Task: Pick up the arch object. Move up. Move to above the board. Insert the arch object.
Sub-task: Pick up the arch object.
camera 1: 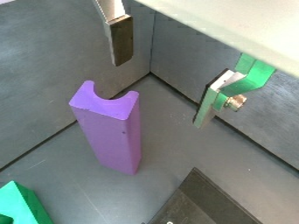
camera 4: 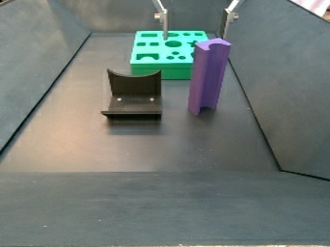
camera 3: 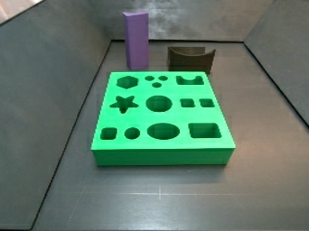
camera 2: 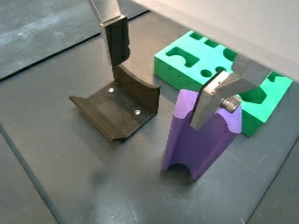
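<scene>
The arch object [camera 4: 209, 75] is a tall purple block standing upright on the grey floor, beside the board's short edge and apart from it. It also shows in a side view [camera 3: 136, 41] and in both wrist views [camera 1: 111, 127] [camera 2: 193, 144], with a curved notch in its top end. The board [camera 3: 163, 117] is a thick green slab with shaped cut-outs, also seen in a side view [camera 4: 171, 50] and a wrist view [camera 2: 216, 74]. My gripper [camera 4: 196, 12] is open and empty above the arch object and the dark fixture; in one wrist view [camera 1: 172, 70] [camera 2: 166, 74] one finger [camera 2: 216, 101] overlaps the block.
The dark fixture [camera 4: 131, 95] with a curved top stands on the floor next to the arch object, also in a wrist view [camera 2: 117, 109] and a side view [camera 3: 190, 59]. Grey walls [camera 4: 39, 77] close in the floor on the sides.
</scene>
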